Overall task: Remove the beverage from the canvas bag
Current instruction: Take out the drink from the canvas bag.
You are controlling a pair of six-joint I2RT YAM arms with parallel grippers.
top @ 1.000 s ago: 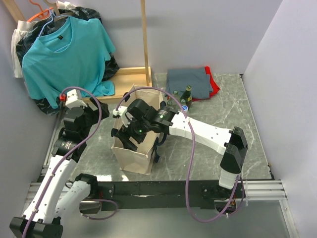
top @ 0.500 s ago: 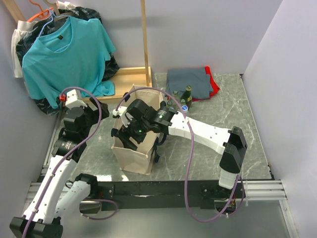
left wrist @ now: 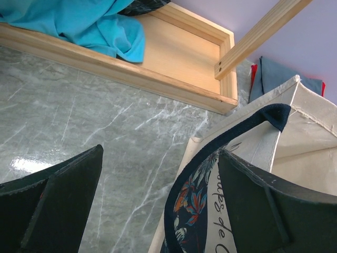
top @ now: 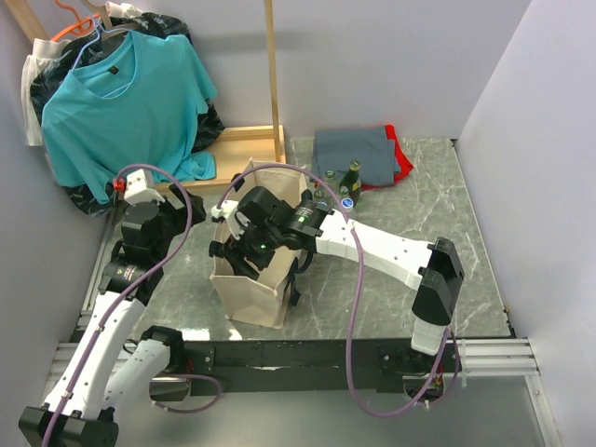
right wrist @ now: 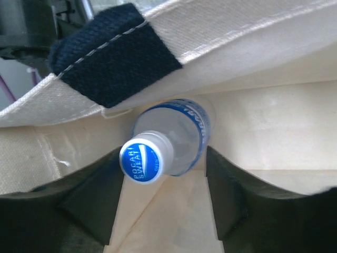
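Right gripper [right wrist: 163, 158] is reaching into the canvas bag [top: 250, 300] on a grey marble table [top: 400, 279], with lilac walls around.
Its fingers are flanking the blue-capped beverage bottle [right wrist: 181, 132] inside the bag; whether they are pressing it, I cannot tell. The left gripper [left wrist: 160, 158] is gaping wide and holding nothing, with the bag's dark handle [left wrist: 274, 115] just beyond its fingers. Compared with a second ago, both arms are barely shifting.
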